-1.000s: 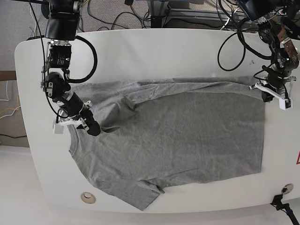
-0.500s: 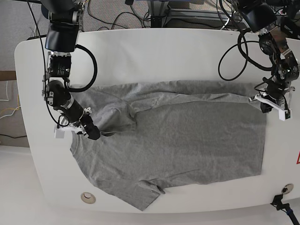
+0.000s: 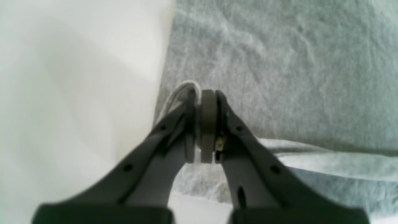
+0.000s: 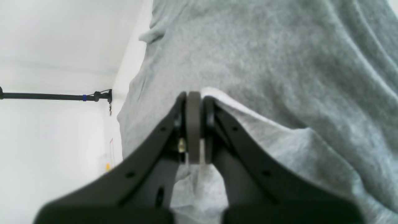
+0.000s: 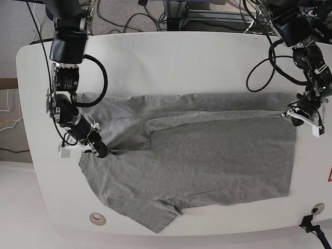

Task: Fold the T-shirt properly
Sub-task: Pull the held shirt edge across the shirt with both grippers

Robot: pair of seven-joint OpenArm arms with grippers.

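The grey T-shirt (image 5: pixel 197 161) lies spread on the white table (image 5: pixel 171 57), filling the middle of the base view from about 9 o'clock across to 3 o'clock. Its nearest part is the lower sleeve (image 5: pixel 158 218), which points toward 6 o'clock by the table's near edge; a small round fitting (image 5: pixel 97 219) is set in the tabletop at 7 o'clock, just beside that sleeve. The cloth is plain and wrinkled on the side that shows.

At 9 o'clock the right gripper (image 5: pixel 102 151) is pressed together on the shirt near the neck and shoulder, with a bunched ridge of cloth running away from it toward the centre. In the right wrist view the right gripper (image 4: pixel 195 102) has its pads closed flat against each other, with a pale edge of the T-shirt (image 4: pixel 279 62) pinched at their right side and loose cloth hanging beneath them.

At 3 o'clock the left gripper (image 5: pixel 302 115) is closed on the shirt's far corner at the hem end. From it a folded-over band of fabric runs along the far edge of the shirt toward 10 o'clock. In the left wrist view the left gripper (image 3: pixel 206 96) has its pads together, a light fold of the T-shirt (image 3: pixel 279 62) caught between them, bare table (image 3: pixel 77 77) at 9 o'clock.

Beyond the table, at 12 o'clock, black cables (image 5: pixel 129 18) lie on the floor.
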